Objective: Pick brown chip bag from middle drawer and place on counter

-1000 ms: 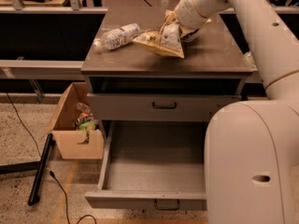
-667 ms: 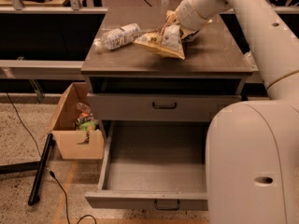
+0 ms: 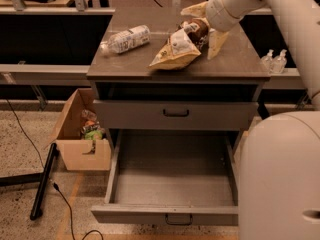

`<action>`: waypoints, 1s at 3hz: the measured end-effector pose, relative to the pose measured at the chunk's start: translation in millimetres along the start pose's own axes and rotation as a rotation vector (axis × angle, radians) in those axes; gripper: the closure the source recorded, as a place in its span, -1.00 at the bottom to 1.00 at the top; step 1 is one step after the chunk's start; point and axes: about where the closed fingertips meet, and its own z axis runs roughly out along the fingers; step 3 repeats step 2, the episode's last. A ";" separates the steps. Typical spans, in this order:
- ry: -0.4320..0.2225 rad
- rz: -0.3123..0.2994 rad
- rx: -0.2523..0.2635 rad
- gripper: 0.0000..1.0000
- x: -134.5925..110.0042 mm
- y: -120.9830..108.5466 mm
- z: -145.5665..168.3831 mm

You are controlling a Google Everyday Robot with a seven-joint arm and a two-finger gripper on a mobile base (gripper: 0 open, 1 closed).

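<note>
The brown chip bag lies on the counter, tan body toward the front, dark-brown top end toward the back. My gripper reaches in from the upper right and is open. One finger is behind the bag's brown end and the other finger is to its right, so the jaws straddle that end without closing on it. The middle drawer is pulled out below, and its flat tray holds nothing.
A clear plastic bottle lies on the counter's left part. The taller-fronted drawer above is shut. An open cardboard box and a black pole are on the floor at left. My base fills the lower right.
The fingers have spread apart from the bag's brown end, letting go of it. The bag rests on the counter in about the same place.
</note>
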 end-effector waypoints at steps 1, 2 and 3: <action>0.104 0.061 -0.008 -1.00 27.8 29.6 -59.8; 0.104 0.061 -0.009 -1.00 27.7 29.7 -59.6; 0.104 0.061 -0.009 -1.00 27.7 29.7 -59.6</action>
